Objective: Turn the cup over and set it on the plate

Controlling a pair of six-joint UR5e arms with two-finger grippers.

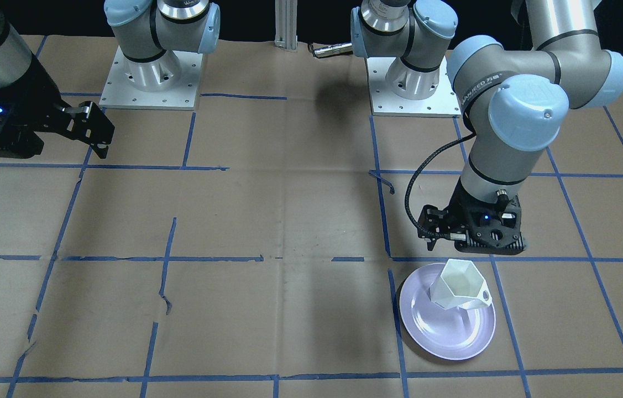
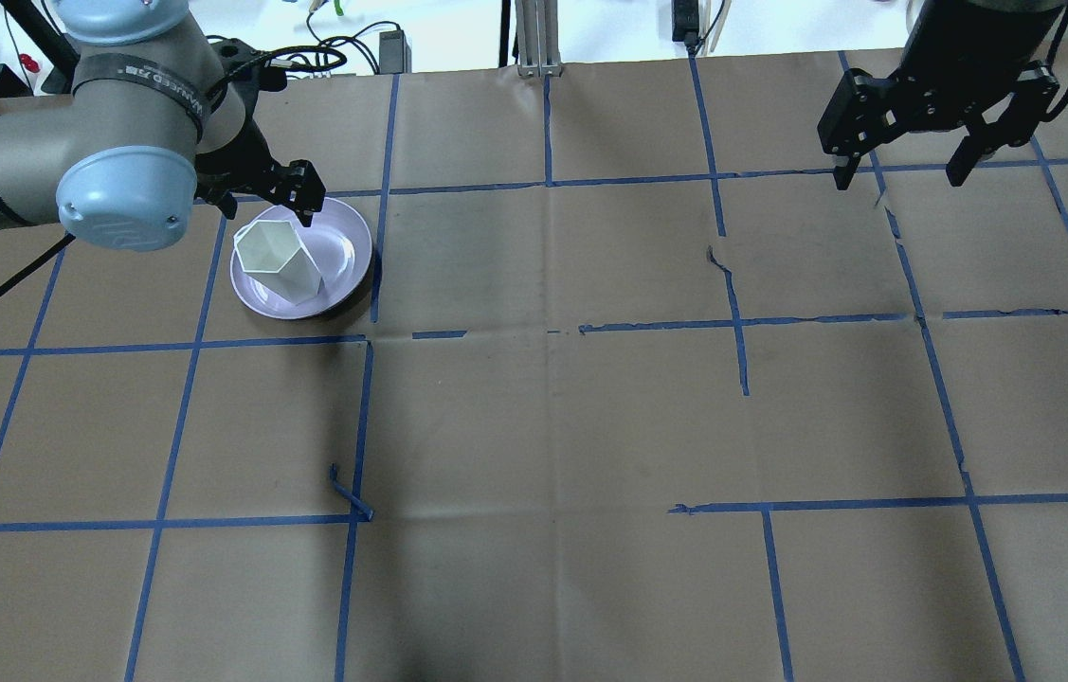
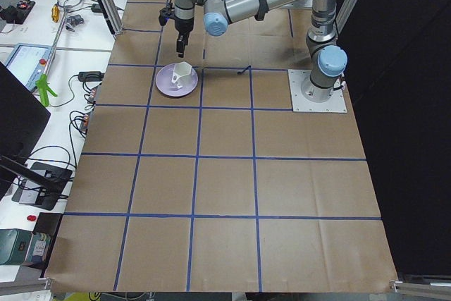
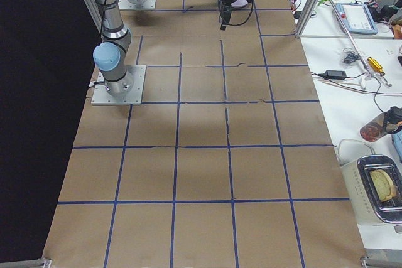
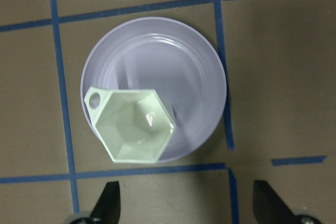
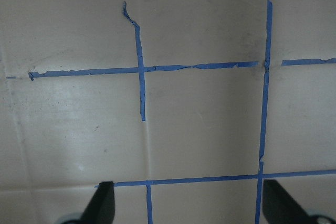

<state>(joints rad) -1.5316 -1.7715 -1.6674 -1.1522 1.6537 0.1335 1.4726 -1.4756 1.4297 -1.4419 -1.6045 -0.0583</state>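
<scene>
The white faceted cup stands mouth up on the pale lavender plate, off-centre, with its handle toward the plate's rim. They also show in the overhead view, cup and plate, and in the front view, cup and plate. My left gripper is open and empty, above the plate's robot-side edge and clear of the cup; it also shows in the front view. My right gripper is open and empty over bare table far to the right.
Brown paper with a grid of blue tape covers the table. The two arm bases stand at the robot side. Benches with tools and cables lie beyond the table's far edge.
</scene>
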